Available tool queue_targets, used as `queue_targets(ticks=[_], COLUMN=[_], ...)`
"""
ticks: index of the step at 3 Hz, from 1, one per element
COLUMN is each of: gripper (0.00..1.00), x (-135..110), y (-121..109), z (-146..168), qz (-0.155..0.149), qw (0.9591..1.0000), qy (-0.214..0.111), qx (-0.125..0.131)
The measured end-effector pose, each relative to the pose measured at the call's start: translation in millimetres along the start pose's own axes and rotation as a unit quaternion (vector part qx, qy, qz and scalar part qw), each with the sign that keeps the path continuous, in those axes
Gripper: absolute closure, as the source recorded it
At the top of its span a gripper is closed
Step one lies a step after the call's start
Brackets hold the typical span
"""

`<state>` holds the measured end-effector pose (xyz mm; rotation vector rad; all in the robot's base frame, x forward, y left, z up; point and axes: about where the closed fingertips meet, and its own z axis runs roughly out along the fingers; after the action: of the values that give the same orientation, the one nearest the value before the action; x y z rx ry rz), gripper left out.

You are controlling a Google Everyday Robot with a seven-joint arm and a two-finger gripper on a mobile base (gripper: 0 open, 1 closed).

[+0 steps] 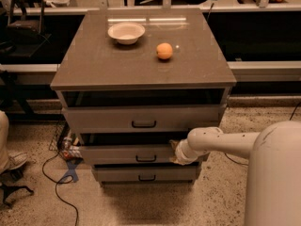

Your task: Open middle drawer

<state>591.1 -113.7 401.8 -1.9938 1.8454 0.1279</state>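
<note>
The grey-brown cabinet (141, 69) has three drawers. The middle drawer (122, 153) has a wide flat front with a small black handle (146, 158); it stands slightly pulled out, with a dark gap above its front. The top drawer (141, 118) also stands slightly out. My white arm (221, 142) reaches in from the right. My gripper (175, 153) is at the right end of the middle drawer's front, touching or hooked on its edge.
A white bowl (126, 32) and an orange (164, 51) sit on the cabinet top. The lowest drawer (146, 174) is below. Cables and a blue object (66, 173) lie on the floor at left. A shoe (11, 163) shows at far left.
</note>
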Motion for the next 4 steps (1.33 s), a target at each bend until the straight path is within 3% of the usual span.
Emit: queue_targets(ticks=[2,4], gripper=[1.00,0.51], x=[-0.8,-1.3], y=[-0.5,-0.9], z=[-2.2,-3.4], qz=[0.000,0.000], qw=[1.0000,1.0000], qy=[0.000,0.000], qx=[0.000,0.000])
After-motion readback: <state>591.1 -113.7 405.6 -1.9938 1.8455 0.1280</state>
